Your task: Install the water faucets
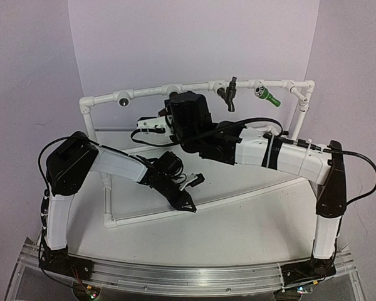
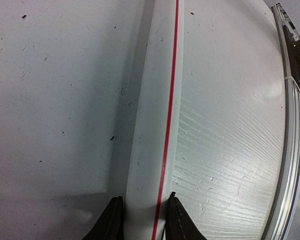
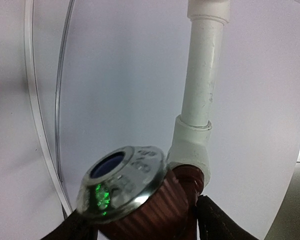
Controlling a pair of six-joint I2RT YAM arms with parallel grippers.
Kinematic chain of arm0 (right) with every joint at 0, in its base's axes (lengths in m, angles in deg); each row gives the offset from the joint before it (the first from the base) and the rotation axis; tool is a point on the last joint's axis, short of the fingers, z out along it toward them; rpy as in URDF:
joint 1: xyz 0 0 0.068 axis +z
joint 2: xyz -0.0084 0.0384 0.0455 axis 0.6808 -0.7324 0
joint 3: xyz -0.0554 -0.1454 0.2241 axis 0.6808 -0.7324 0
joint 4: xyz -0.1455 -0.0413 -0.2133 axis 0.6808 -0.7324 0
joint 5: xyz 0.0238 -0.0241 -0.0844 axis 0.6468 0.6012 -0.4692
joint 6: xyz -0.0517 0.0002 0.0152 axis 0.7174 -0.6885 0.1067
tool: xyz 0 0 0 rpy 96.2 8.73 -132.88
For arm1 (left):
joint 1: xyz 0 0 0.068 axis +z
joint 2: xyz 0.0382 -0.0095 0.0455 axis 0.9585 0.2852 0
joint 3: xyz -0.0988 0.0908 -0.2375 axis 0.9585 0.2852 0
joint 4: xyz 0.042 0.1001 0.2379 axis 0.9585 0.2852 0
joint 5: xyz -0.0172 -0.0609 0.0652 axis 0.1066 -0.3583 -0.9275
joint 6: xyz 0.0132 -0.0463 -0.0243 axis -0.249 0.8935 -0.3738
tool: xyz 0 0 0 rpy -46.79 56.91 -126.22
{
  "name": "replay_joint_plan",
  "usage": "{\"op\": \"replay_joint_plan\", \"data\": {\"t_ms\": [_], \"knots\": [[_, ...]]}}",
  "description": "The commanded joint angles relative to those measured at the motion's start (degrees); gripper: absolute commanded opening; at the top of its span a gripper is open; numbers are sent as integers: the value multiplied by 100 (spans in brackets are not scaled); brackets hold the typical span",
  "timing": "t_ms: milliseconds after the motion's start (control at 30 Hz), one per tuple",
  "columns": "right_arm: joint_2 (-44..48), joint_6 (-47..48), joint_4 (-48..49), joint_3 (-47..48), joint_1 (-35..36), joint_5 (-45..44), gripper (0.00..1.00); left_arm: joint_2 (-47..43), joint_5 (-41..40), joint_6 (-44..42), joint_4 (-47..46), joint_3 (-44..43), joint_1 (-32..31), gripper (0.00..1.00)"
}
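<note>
Looking down from the overhead camera, I see the white pipe frame (image 1: 299, 116) on the table (image 1: 238, 232), with the black faucet (image 1: 228, 94) and the green faucet (image 1: 267, 96) already hanging off its back rail (image 1: 150, 92). My right arm reaches in to that rail just left of them, but its wrist hides the fingers. My left gripper (image 1: 187, 202) sits low on the front pipe (image 1: 250, 196), well apart from the rail.

From the left wrist, both fingers press the sides of that red-striped front pipe (image 2: 150, 125). They are clamped on it, bracing the frame, I judge.

From the right wrist, the reddish-brown faucet (image 3: 140, 210) lies between the fingers of my right gripper (image 3: 145, 227). Its silvery knob faces the camera and its far end meets a white socket (image 3: 190, 145) on the rail. Its long axis runs from the socket back toward the wrist, so seating it should mean pushing or turning along that line. The view is too tight for me to tell whether the jaws pinch it or merely flank it.
</note>
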Motion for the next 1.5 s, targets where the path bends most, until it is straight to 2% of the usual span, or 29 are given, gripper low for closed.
{"op": "replay_joint_plan", "data": {"t_ms": [0,167,333,467,567,667,833,900,1067,1300,1367,1467], "knots": [[-312,-614,381,539,-101,-186,61,834,-1001,506,926,442,-37,1],[-589,-1256,565,774,-149,-238,50,857,-1012,494,923,451,-37,1],[-779,-1780,905,838,-191,-228,26,876,-974,489,929,424,-38,1],[-834,-2341,1250,833,-209,-311,15,883,-969,486,928,429,-38,1],[-770,-3298,1357,776,-245,-209,7,916,-950,486,929,404,-38,1],[-598,-4880,1366,624,-340,1,1,895,-898,489,934,393,-38,1],[-43,-7790,1366,11,-580,906,0,948,-924,489,933,391,-38,1],[141,-9282,1412,-249,-780,1382,0,966,-919,489,933,375,-38,1],[508,-11649,1881,-885,-1069,2102,0,930,-905,489,934,385,-38,1],[722,-13444,2683,-1463,-1147,2906,3,927,-884,489,940,380,-38,1],[768,-13724,2892,-1568,-1150,3121,7,925,-881,489,942,380,-38,1],[831,-13905,3102,-1746,-1153,3377,23,963,-892,487,943,381,-37,1]]}}
